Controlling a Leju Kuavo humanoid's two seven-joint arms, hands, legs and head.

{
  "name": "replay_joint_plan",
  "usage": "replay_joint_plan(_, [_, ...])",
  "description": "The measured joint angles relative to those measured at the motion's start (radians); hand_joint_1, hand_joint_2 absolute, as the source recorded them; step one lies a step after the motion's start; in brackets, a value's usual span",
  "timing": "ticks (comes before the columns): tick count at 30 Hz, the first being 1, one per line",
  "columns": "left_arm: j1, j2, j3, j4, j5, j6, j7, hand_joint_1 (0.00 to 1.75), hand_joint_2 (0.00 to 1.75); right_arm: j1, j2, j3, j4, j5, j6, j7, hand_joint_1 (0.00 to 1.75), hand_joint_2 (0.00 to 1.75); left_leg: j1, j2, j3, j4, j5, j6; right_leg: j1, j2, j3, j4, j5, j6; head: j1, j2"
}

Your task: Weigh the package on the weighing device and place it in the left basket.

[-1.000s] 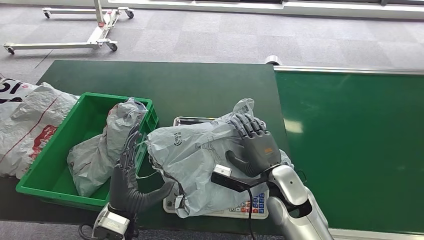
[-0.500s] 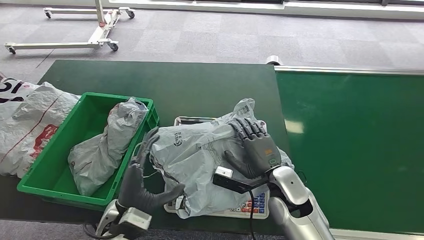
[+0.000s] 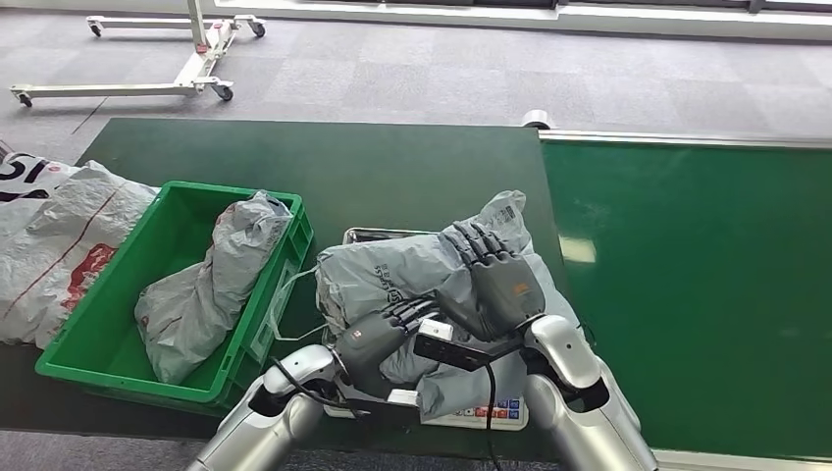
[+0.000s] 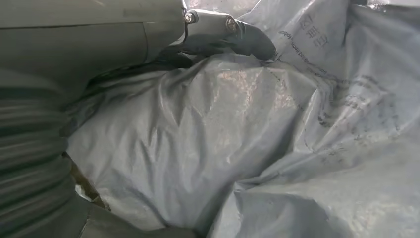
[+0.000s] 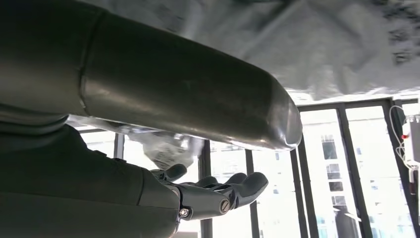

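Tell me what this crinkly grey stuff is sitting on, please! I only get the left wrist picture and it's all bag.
Observer: The package lies on the weighing device, a silver pan with coloured keys at the front.
Operator: Where's my other hand?
Observer: The right hand hovers over the package, fingers spread over its top.
Operator: And where does the bag go next?
Observer: The green basket stands on the table just left of the weighing device, and another grey bag already lies in it.
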Motion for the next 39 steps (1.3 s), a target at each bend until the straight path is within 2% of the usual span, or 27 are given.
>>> replay_joint_plan(5, [-0.1, -0.031, -0.1, 0.185, -0.008, -0.02, -0.013, 0.0, 1.75, -0.026, 0.0, 0.015, 0.021, -0.012, -0.011, 0.003, 0.0, 0.0, -0.002, -0.009, 0.009, -0.001, -0.002, 0.005, -0.003, -0.01, 0.014, -0.001, -0.008, 0.005, 0.0, 0.0])
replay_joint_plan(6, [-0.121, -0.041, -0.118, 0.224, -0.009, -0.021, -0.018, 0.0, 1.75, -0.03, 0.0, 0.017, 0.022, -0.015, -0.021, 0.004, 0.0, 0.44, -0.003, -0.012, 0.01, -0.001, -0.004, 0.006, -0.004, -0.014, 0.019, -0.001, -0.012, 0.006, 0.0, 0.0])
replay_joint_plan(9, [-0.166, -0.067, -0.158, 0.32, -0.009, -0.003, -0.027, 1.31, 1.75, -0.036, 0.003, 0.018, 0.011, -0.031, -0.072, 0.005, 0.0, 1.75, -0.005, -0.016, 0.022, -0.002, -0.014, 0.01, -0.007, -0.018, 0.037, -0.002, -0.028, 0.007, 0.0, 0.0])
replay_joint_plan(10, [-0.177, -0.073, -0.167, 0.342, -0.007, 0.004, -0.029, 1.75, 1.75, -0.036, 0.003, 0.018, -0.001, -0.037, -0.088, 0.003, 0.0, 1.75, -0.005, -0.017, 0.028, -0.002, -0.016, 0.011, -0.007, -0.017, 0.043, -0.003, -0.035, 0.007, 0.0, 0.0])
replay_joint_plan(13, [-0.205, -0.086, -0.187, 0.38, 0.012, 0.029, -0.039, 1.75, 1.75, -0.038, 0.004, 0.018, -0.046, -0.052, -0.114, -0.007, 0.0, 1.75, -0.006, -0.018, 0.033, -0.002, -0.014, 0.012, -0.007, -0.016, 0.046, -0.003, -0.046, 0.007, 0.0, 0.0])
replay_joint_plan(16, [-0.22, -0.091, -0.187, 0.369, 0.067, 0.11, -0.042, 1.75, 1.75, -0.036, 0.008, 0.016, -0.102, -0.051, -0.124, -0.009, 0.0, 1.75, -0.007, -0.02, 0.015, 0.0, 0.004, 0.014, -0.008, -0.015, 0.023, -0.003, -0.014, 0.007, 0.0, 0.0])
replay_joint_plan(18, [-0.2, -0.079, -0.164, 0.329, 0.123, 0.188, -0.034, 1.75, 1.75, -0.013, 0.009, 0.009, -0.126, -0.044, -0.134, -0.009, 0.0, 1.75, -0.007, -0.018, 0.007, 0.001, 0.01, 0.015, -0.008, -0.011, 0.012, -0.004, 0.003, 0.009, 0.0, 0.0])
replay_joint_plan(21, [-0.136, -0.045, -0.077, 0.208, 0.228, 0.258, -0.022, 1.75, 1.75, 0.045, 0.007, -0.014, -0.142, -0.031, -0.147, -0.011, 0.0, 1.75, -0.007, -0.011, 0.002, 0.002, 0.011, 0.014, -0.008, -0.003, 0.004, -0.004, 0.008, 0.011, 0.0, 0.0])
replay_joint_plan(28, [-0.061, -0.001, 0.21, -0.088, 0.408, 0.293, -0.029, 1.75, 1.75, 0.098, 0.006, -0.048, -0.151, -0.018, -0.158, -0.02, 0.0, 1.75, -0.006, -0.002, -0.009, 0.001, 0.013, 0.01, -0.005, 0.006, -0.011, -0.003, 0.012, 0.008, 0.0, 0.0])
replay_joint_plan(36, [-0.021, -0.005, 0.354, -0.222, 0.473, 0.291, -0.044, 1.75, 1.75, 0.115, 0.006, -0.065, -0.151, -0.016, -0.166, -0.02, 0.0, 1.75, -0.004, -0.002, -0.012, 0.0, 0.011, 0.008, -0.003, 0.006, -0.014, -0.003, 0.01, 0.006, 0.0, 0.0])
replay_joint_plan(39, [-0.02, -0.015, 0.399, -0.242, 0.486, 0.322, -0.039, 1.75, 1.75, 0.117, 0.007, -0.069, -0.152, -0.011, -0.166, -0.015, 0.0, 1.75, -0.004, -0.002, -0.012, 0.0, 0.011, 0.007, -0.003, 0.006, -0.015, -0.003, 0.01, 0.005, 0.0, 0.0])
